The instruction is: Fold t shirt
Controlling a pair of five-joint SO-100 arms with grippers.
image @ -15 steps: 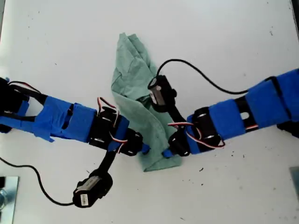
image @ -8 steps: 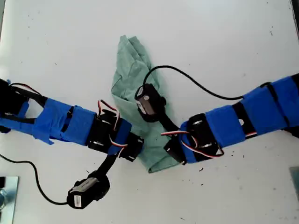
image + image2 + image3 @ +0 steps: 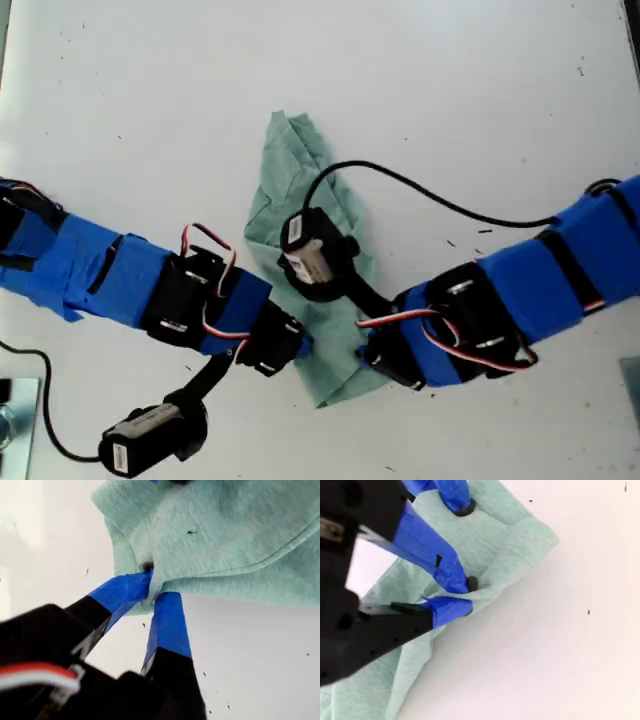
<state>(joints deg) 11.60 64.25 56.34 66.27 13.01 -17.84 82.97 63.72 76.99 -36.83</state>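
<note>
The pale green t shirt (image 3: 300,170) lies bunched in a long narrow strip on the white table (image 3: 480,80). My first gripper (image 3: 303,343), on the arm coming from the exterior view's left, is shut on the shirt's edge (image 3: 225,525); its blue fingers (image 3: 167,625) pinch a fold of cloth. My second gripper (image 3: 362,352), on the arm from the exterior view's right, is shut on the opposite edge near the strip's lower corner (image 3: 505,535). Its fingertips (image 3: 455,607) clamp the hem. The second arm's camera housing (image 3: 310,255) covers the shirt's middle.
A black cable (image 3: 440,195) arcs over the table from the second arm's camera. Another cable (image 3: 40,425) trails from the first arm's camera (image 3: 150,440) at the exterior view's lower left. A metal part (image 3: 12,420) sits at that view's bottom left corner.
Both arms have drawn back toward the exterior view's bottom, dragging the shirt with them. The whole strip has slid down and slightly right. Both grippers stay clamped on it.
</note>
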